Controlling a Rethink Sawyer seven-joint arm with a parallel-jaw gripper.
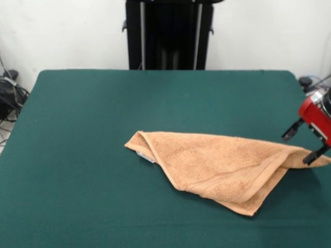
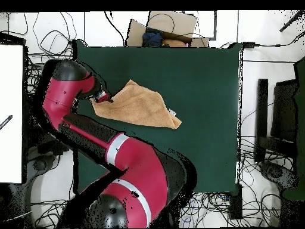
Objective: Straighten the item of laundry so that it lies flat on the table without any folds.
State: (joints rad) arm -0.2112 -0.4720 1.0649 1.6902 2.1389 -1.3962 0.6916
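Item: peach-orange towel (image 1: pixel 220 168), folded over itself, lying on green table (image 1: pixel 77 155), toward 4 o'clock of centre in front view. Gripper (image 1: pixel 305 146): at towel's 3 o'clock corner, fingers spread apart, hovering above the cloth.

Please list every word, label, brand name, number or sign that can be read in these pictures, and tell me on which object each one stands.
No text can be read in either view.
The small white tag at the edge of the towel: too small to show any print.
The gripper and the red arm: no readable marking.
The table: plain green, no sign.
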